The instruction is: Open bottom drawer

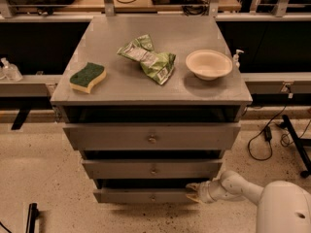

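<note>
The bottom drawer (141, 196) is the lowest of three grey metal drawers, with a flat front and a small round knob (153, 197) in its middle. It stands slightly pulled out below the middle drawer (151, 169) and top drawer (151, 137). My gripper (193, 192) reaches in from the lower right on a white arm (243, 188). It sits at the right end of the bottom drawer's front, touching its upper edge, well right of the knob.
On the cabinet top (121, 89) lie a green-and-yellow sponge (87, 76), a crumpled green chip bag (148, 58) and a white bowl (209, 64). Cables (265, 135) and a black stand leg (296, 144) lie on the floor at right. A dark post (31, 217) stands at lower left.
</note>
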